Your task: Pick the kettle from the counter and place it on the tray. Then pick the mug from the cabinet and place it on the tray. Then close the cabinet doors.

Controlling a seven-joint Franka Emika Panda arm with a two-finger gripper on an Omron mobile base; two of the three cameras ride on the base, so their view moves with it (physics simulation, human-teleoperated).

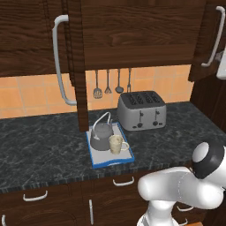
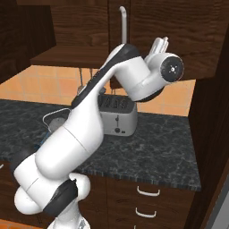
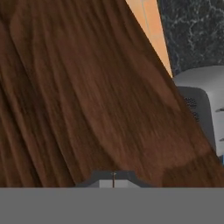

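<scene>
— Where are the kettle and the mug?

— Both on the tray, on its grey floor inside the blue rim. The kettle is at the far left of it, wire handle arched up; the mug stands just beside it at its near right, handle pointing right. I can't tell whether they touch.

— And the tray?

— On the counter, just left of the silver toaster. No writing that I can read on any of them.

— The cabinet?

— Above the counter, the left cabinet door stands open, edge-on over the tray. A door on the far right is also ajar.

— The gripper?

— Up against brown wood; its fingertips are pressed together, holding nothing.
</scene>
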